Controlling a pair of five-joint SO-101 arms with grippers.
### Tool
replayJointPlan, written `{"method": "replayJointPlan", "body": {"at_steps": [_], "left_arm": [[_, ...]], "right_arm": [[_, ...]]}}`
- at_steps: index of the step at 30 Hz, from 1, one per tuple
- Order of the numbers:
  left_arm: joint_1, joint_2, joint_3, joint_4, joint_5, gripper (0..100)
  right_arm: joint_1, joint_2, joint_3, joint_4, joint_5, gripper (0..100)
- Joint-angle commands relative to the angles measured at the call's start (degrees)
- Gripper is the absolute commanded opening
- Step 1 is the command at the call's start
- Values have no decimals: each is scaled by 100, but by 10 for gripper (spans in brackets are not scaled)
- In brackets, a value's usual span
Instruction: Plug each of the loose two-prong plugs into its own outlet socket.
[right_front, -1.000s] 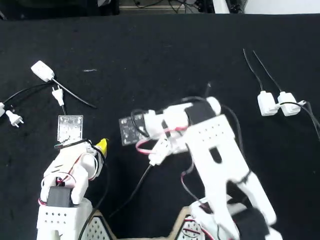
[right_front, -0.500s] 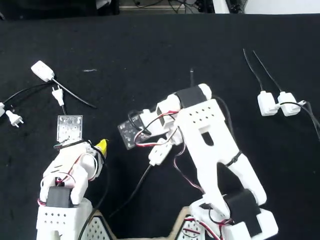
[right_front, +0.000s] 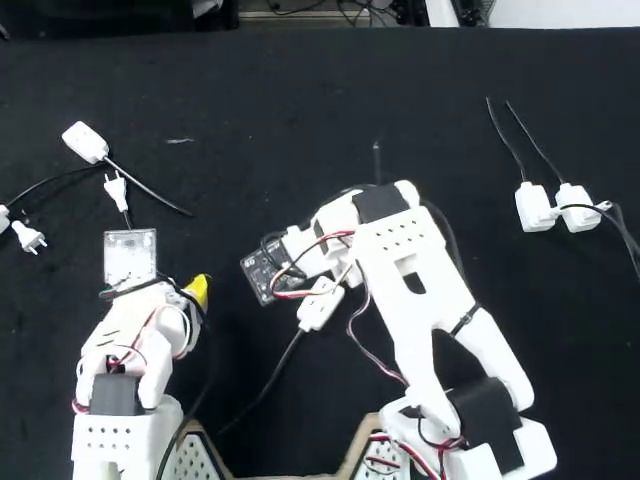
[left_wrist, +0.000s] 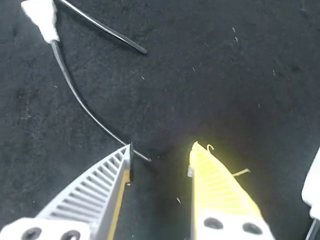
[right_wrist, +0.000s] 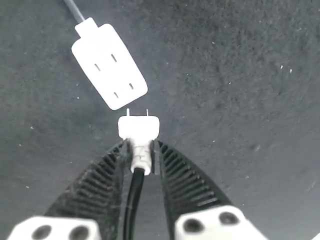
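While the right tool (right_wrist: 140, 147) pinched it by the body, the white two-prong plug (right_wrist: 139, 126) stuck out just past the fingertips. Its two prongs were aimed at the near end of a white outlet block (right_wrist: 109, 72). The prongs stood at that end and had entered none of the block's four slots. Whether the nearer prong touched the casing could not be told. The plug's black cord (right_wrist: 131, 192) ran back between the two dark fingers, which were pressed onto the plug from either side.

Seen from above, the outlet block (right_front: 318, 305) lay near the middle of the black surface (right_front: 300, 90), at about 7 o'clock from the right arm's folded wrist. Its own cord trailed off toward 7 o'clock as well.

The left tool (left_wrist: 161, 150) hung spread above the surface, its grey finger (left_wrist: 100, 185) and yellow finger (left_wrist: 215, 190) apart and gripping nothing. A thin black lead (left_wrist: 80, 105) lay on the surface beside the grey fingertip and ran away to a loose plug (left_wrist: 41, 15). From above, this plug sat at 12 o'clock from the left arm.

A second plug (right_front: 28, 238) lay toward 9 o'clock at the surface's edge, and a white socket (right_front: 85, 142) lay at about 10 o'clock. Well apart, at 3 o'clock, two white adapters (right_front: 535, 205) sat just beside each other.
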Motion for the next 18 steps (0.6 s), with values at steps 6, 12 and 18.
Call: {"method": "replayJointPlan", "body": {"at_steps": [6, 12, 18], "left_arm": [[-312, -35, -356, -123, 264, 195], [-312, -35, -356, -123, 273, 195], [-312, -35, -356, -123, 273, 195]], "right_arm": [[-255, -66, -251, 870, 1020, 11], [-448, -22, -286, 677, 1240, 11], [-448, -13, -268, 352, 1240, 11]]}}
